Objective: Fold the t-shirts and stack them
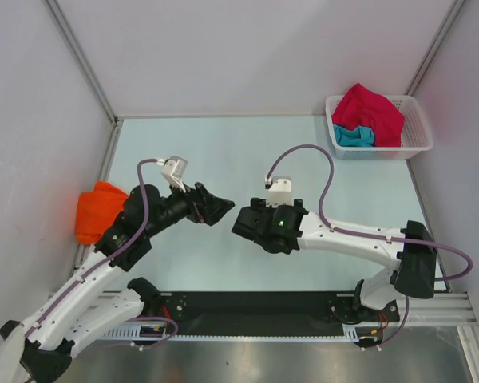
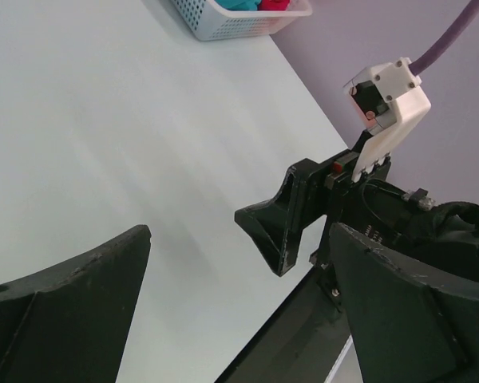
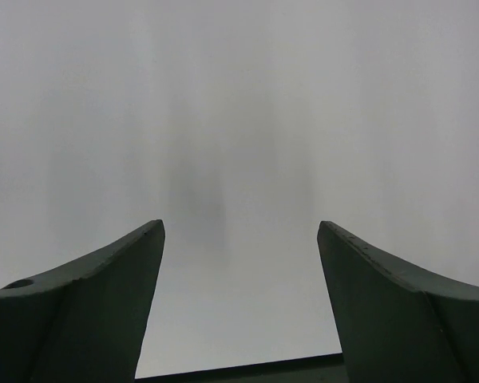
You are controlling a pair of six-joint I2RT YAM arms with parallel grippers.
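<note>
Red t-shirt (image 1: pixel 371 112) heaped on top of the teal t-shirt (image 1: pixel 353 137), both crumpled in the white basket (image 1: pixel 421 132) at the far right corner of the table (image 1: pixel 223 152); the heap shows no clear long axis. Over on the left edge sits the orange t-shirt (image 1: pixel 97 211), bunched, its length running near to far along the wall. Out in the middle, the left gripper (image 1: pixel 219 209) and right gripper (image 1: pixel 243 223) hang almost nose to nose, both spread wide and holding nothing. The basket lies away to the far right of both, so the right arm looks the nearer one for that reach. The orange one sits back beside the left arm's wrist, behind its fingers.
</note>
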